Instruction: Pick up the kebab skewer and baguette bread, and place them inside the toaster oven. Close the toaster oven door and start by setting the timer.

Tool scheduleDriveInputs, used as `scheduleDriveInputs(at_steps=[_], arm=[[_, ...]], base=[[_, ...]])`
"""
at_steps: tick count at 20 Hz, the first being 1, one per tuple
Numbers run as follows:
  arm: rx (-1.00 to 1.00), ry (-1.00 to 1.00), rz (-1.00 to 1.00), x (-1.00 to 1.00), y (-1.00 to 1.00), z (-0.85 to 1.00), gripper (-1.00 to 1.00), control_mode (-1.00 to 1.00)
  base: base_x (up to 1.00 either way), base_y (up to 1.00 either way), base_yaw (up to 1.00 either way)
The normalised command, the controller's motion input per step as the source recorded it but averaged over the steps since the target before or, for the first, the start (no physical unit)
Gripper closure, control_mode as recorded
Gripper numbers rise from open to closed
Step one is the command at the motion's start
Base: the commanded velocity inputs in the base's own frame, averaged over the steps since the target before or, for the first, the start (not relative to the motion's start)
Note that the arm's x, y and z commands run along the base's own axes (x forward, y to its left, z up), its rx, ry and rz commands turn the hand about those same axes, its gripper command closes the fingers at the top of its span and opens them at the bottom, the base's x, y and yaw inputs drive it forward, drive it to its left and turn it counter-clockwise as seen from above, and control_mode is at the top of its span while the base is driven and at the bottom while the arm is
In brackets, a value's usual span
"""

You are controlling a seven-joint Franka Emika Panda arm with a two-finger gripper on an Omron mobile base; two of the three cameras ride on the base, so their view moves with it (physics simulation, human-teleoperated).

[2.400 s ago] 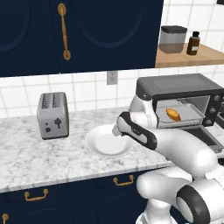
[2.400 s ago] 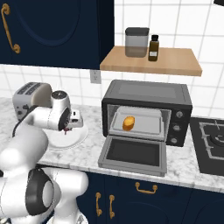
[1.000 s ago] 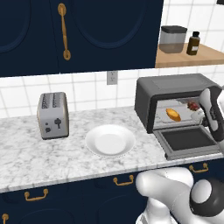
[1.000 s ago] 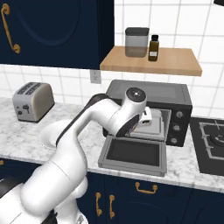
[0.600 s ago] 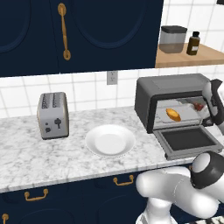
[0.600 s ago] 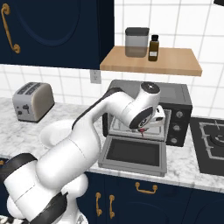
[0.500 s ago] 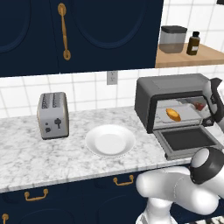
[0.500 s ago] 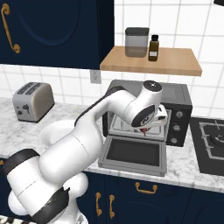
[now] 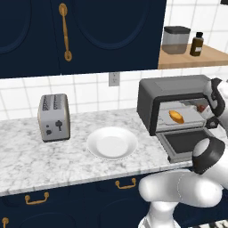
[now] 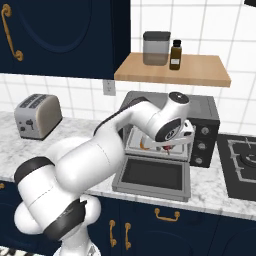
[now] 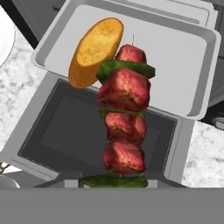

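One kebab skewer held | baguette bread on oven tray

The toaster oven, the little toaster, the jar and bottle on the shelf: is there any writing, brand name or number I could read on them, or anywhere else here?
None: no readable text in any view.
toaster oven: knobs on its right side, no legible markings.
silver toaster: dark knob and lever, no brand.
bottle: pale label, too small to read.
jar: plain.
kebab skewer and baguette bread: no markings.
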Motion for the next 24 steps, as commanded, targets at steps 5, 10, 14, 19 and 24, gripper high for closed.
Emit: scheduleDriveInputs(at_steps=[5,10,14,19,24], arm=[[0.00,0.00,0.00,0.48,-0.03,-0.17,1.00,-1.00],[0.00,0.00,0.00,0.36,0.00,-0.21,1.00,-1.00],[0.00,0.00,0.00,0.26,0.00,-0.15,1.00,-1.00],[0.00,0.00,0.00,0.17,0.00,-0.21,1.00,-1.00],[0.00,-0.01,0.00,0.13,0.00,-0.11,1.00,-1.00]], base=[[0.00,0.00,0.00],[0.00,0.00,0.00],[0.00,0.00,0.00],[0.00,0.00,0.00],[0.00,0.00,0.00]])
